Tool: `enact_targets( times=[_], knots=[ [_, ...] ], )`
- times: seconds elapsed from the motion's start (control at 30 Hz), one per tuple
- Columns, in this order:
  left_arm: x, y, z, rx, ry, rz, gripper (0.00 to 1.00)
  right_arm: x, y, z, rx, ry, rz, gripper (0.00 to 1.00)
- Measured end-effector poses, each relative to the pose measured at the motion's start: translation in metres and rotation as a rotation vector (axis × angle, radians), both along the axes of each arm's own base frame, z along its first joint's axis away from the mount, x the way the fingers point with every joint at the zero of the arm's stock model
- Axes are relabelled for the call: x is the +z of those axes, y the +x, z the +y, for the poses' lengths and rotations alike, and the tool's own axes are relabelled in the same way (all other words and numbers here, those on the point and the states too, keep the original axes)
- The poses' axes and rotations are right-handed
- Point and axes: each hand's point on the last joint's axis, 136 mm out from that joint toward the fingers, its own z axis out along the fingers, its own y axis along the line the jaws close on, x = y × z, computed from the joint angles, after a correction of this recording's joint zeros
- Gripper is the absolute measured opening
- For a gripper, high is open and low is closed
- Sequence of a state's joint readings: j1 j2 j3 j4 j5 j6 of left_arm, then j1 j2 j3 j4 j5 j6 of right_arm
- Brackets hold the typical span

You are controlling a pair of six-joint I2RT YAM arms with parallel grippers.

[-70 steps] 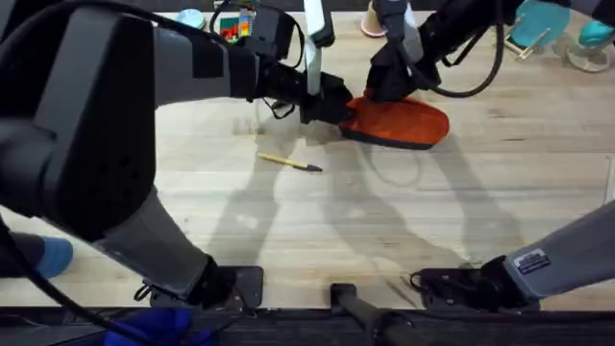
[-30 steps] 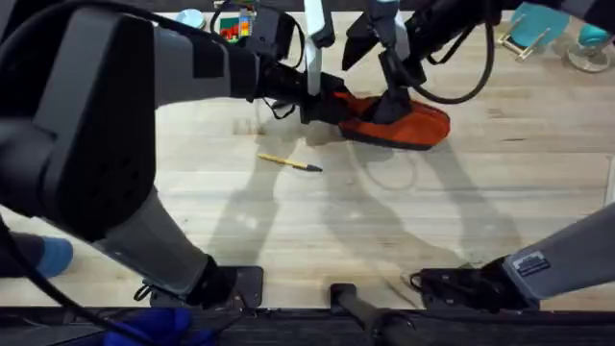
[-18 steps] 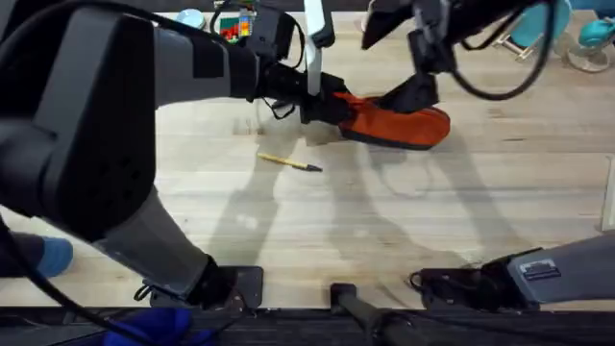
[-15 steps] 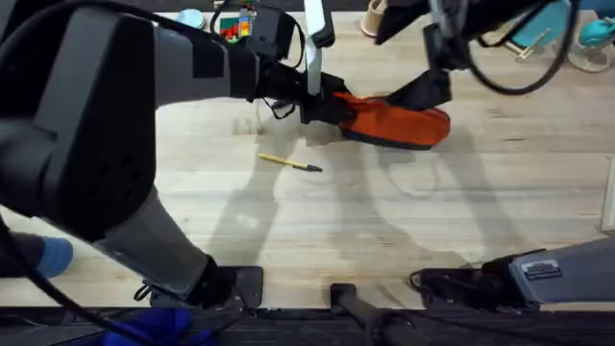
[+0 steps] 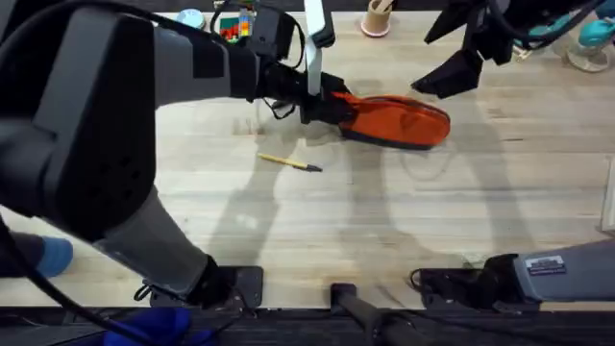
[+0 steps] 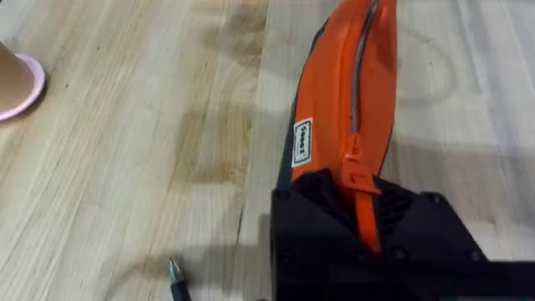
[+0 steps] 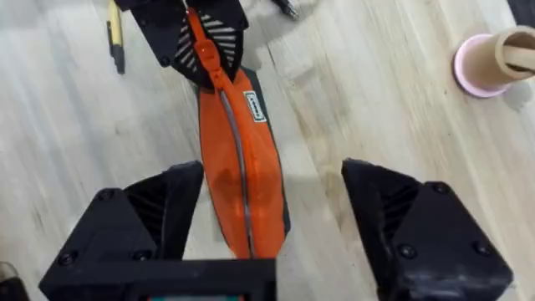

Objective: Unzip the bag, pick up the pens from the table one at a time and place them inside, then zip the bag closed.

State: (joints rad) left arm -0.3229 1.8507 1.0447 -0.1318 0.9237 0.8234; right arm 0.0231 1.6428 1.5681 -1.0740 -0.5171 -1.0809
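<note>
Wooden table [image 5: 404,211], orange bag [image 5: 396,120] unzipped, left fingers [image 6: 368,234] clamping its end.

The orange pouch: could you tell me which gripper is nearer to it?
Left. The left gripper clamps the orange pouch at one end; the right gripper hangs apart, jaws open.

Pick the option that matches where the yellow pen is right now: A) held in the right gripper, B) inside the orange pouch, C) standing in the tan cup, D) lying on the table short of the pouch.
D: the yellow pen lies flat on the table, apart from the orange pouch, and the right gripper is open and empty.
</note>
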Motion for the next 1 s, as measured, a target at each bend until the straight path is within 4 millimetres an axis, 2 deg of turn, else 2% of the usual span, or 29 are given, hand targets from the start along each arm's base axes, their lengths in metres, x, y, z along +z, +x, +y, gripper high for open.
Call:
enact_targets(
  times=[0.23, 0.27, 0.3, 0.33, 0.47, 0.5, 0.8, 1.0],
  knots=[
    [0.0, 0.0, 0.0, 0.0, 0.0, 0.0, 0.045, 0.0, 0.0, 0.0, -0.034, 0.011, 0.023, 0.997],
    [0.0, 0.0, 0.0, 0.0, 0.0, 0.0, 0.091, 0.0, 0.0, 0.0, -0.035, 0.012, 0.024, 0.997],
    [0.0, 0.0, 0.0, -0.001, 0.0, -0.001, 0.169, 0.0, 0.0, 0.0, -0.036, 0.012, 0.025, 0.997],
    [0.0, 0.0, 0.0, 0.0, 0.0, -0.002, 0.307, 0.0, 0.0, 0.0, -0.037, 0.012, 0.025, 0.997],
    [0.0, 0.0, 0.0, 0.0, 0.0, -0.002, 0.918, 0.0, 0.0, 0.0, -0.042, 0.014, 0.029, 0.996],
    [0.0, 0.0, 0.0, 0.0, 0.0, -0.001, 0.975, 0.0, 0.0, 0.0, -0.043, 0.014, 0.029, 0.997],
    [0.0, 0.001, 0.002, 0.014, -0.001, 0.015, 0.992, 0.0, 0.0, 0.0, -0.045, 0.015, 0.032, 0.995],
    [-0.005, 0.006, 0.021, 0.071, 0.013, 0.078, 0.994, 0.0, 0.0, 0.0, -0.045, 0.015, 0.032, 0.997]
  ],
)
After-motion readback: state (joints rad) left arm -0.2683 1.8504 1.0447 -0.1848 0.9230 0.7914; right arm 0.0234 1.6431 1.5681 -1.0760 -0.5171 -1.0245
